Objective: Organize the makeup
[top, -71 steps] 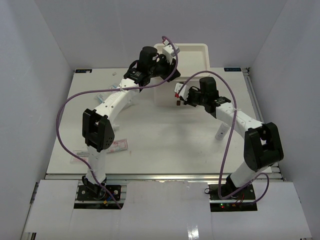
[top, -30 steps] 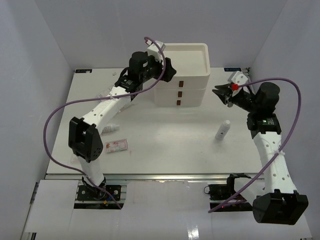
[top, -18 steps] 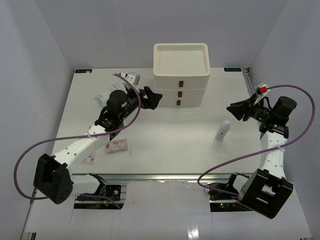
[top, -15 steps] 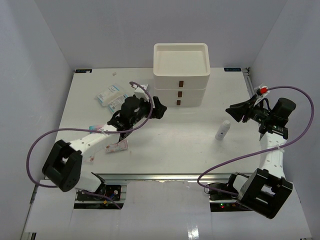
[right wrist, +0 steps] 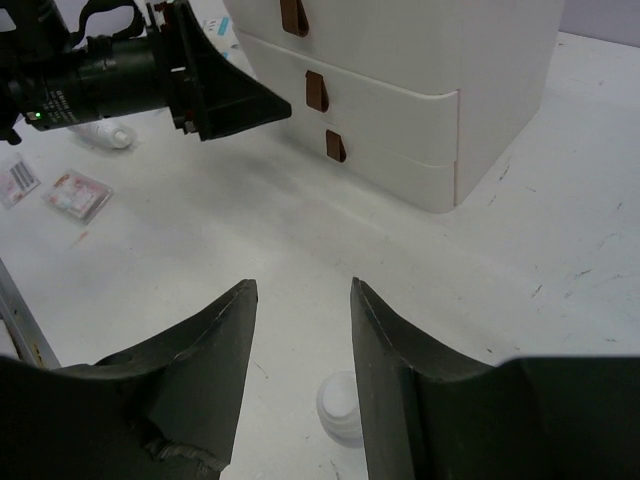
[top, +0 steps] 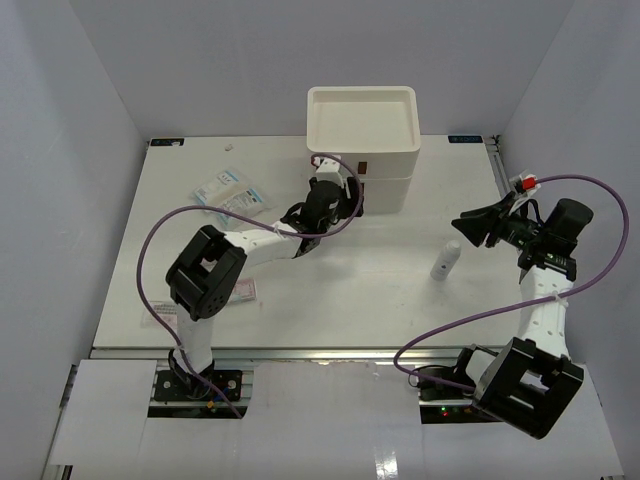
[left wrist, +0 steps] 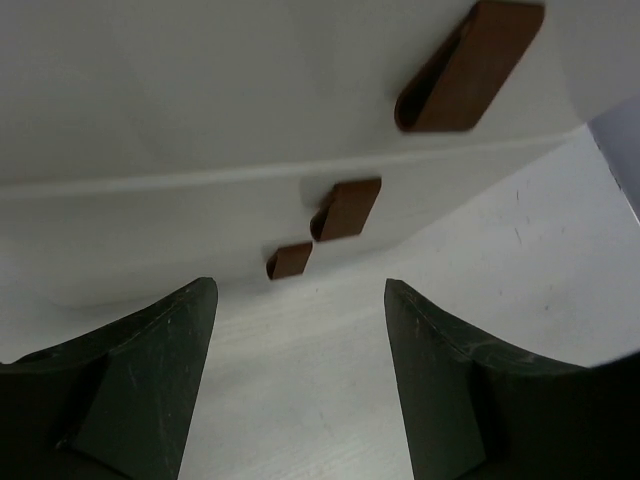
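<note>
My left gripper [top: 350, 192] is open and empty, right in front of the white drawer box [top: 362, 140]; in the left wrist view [left wrist: 300, 290] it faces the box's brown handles [left wrist: 345, 208]. My right gripper [top: 462, 226] is open and empty, hovering above a slim white tube [top: 445, 260], whose cap [right wrist: 340, 405] shows below and between the fingers. Clear packets with white-blue contents [top: 230, 192] lie left of the box. A pink-labelled packet [top: 243, 290] lies near the left arm. No sponges are in view.
The box's top is an open shallow tray [top: 360, 112]. All three drawers [right wrist: 400, 110] look shut. A purple cable [top: 160, 240] loops beside the left arm. Pink packets [right wrist: 75, 195] and a white tube [right wrist: 105, 135] lie behind the left gripper [right wrist: 215, 90].
</note>
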